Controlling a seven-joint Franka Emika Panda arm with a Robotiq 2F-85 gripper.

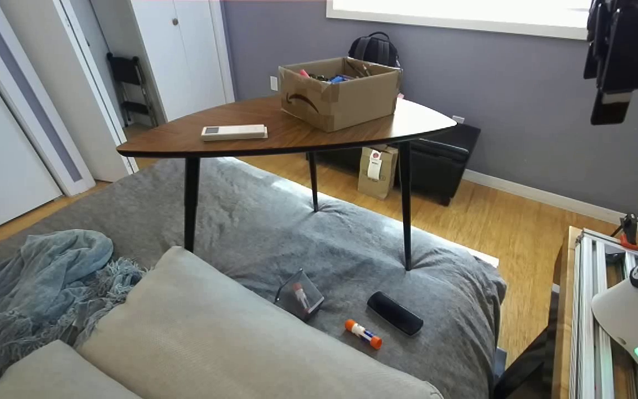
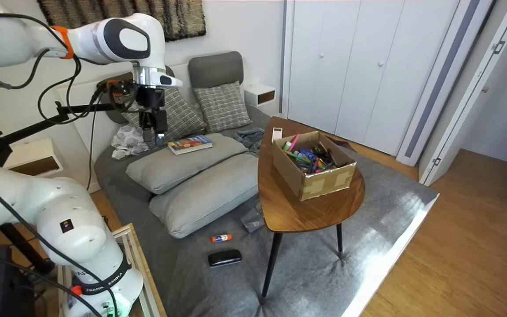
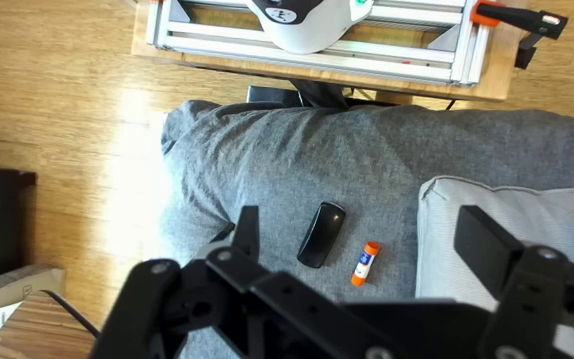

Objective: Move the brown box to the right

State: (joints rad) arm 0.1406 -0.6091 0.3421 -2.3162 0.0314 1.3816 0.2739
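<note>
1. in an exterior view the brown box (image 1: 366, 100) sits upright at twelve o'clock, on a wooden table (image 1: 169, 128) and toward its broad end.
2. the brown box stands open at the top, with pens and markers (image 2: 308, 154) inside, a pink one poking up at eleven o'clock.
3. a flat pale object (image 1: 234, 132) lies on the table, between eight and nine o'clock from the brown box in an exterior view.
4. the gripper (image 3: 359, 234) is spread wide in the wrist view, one of its dark fingers (image 3: 248, 232) at nine o'clock and the other at three, with gray bedding (image 3: 381, 149) showing in the gap.
5. in an exterior view the gripper hangs from the white arm (image 2: 71, 240) with its tips toward six o'clock; the brown box is well apart, at three o'clock from it.
6. a black case (image 3: 323, 234) and a glue stick (image 3: 365, 264) lie on the bedding; the glue stick is near the case, at four o'clock from it in the wrist view.
7. a clear, angular object (image 1: 299, 295) rests at ten o'clock from the glue stick in an exterior view.
8. a book (image 2: 189, 144) lies on a long pale cushion (image 2: 178, 169), at nine o'clock from the brown box in an exterior view.
9. a paper bag (image 1: 377, 185) stands on the wood floor (image 1: 496, 210), at five o'clock from the brown box in an exterior view.
</note>
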